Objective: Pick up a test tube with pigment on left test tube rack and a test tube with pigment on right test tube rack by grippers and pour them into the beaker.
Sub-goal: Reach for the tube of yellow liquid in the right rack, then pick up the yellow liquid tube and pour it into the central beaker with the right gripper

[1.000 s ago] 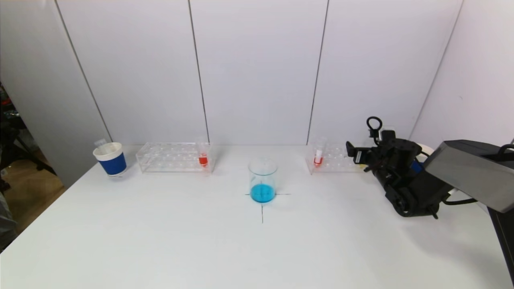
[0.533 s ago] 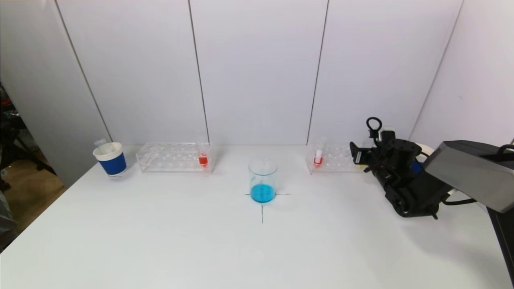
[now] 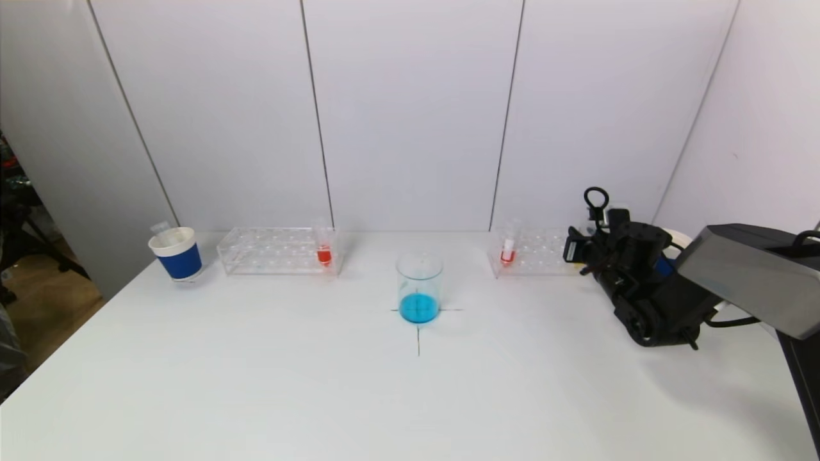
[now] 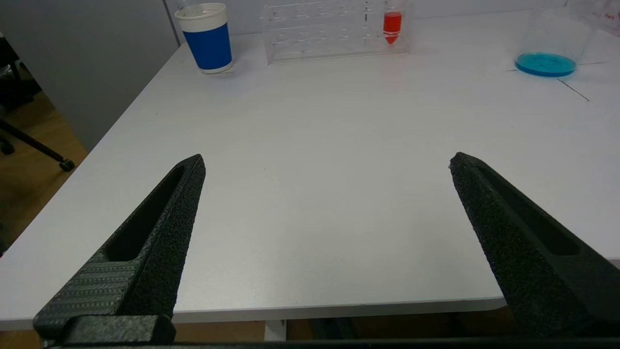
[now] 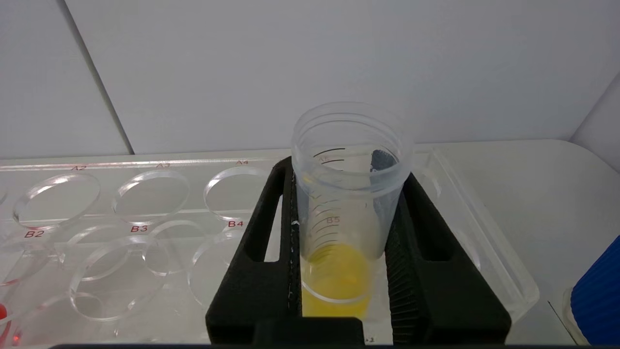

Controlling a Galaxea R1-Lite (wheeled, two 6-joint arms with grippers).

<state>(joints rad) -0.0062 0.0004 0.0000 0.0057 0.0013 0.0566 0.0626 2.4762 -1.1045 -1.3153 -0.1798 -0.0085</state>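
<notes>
The beaker (image 3: pixel 419 288) with blue liquid stands at the table's centre mark. The left rack (image 3: pixel 269 250) holds a tube of red pigment (image 3: pixel 324 253) at its right end. The right rack (image 3: pixel 532 253) holds a red tube (image 3: pixel 508 251) at its left end. My right gripper (image 3: pixel 576 246) is at that rack's right end. In the right wrist view the gripper (image 5: pixel 348 169) is shut on an upright tube of yellow pigment (image 5: pixel 346 203) that stands in slot B5. My left gripper (image 4: pixel 327 162) is open and empty over the table's front edge, out of the head view.
A blue-and-white paper cup (image 3: pixel 176 253) stands left of the left rack. Another blue cup (image 5: pixel 598 300) stands just right of the right rack. The rack's other holes (image 5: pixel 150 196) are empty. The wall is close behind both racks.
My right gripper's fingers have drawn together round the yellow tube at the right rack's end. Nothing else has moved.
</notes>
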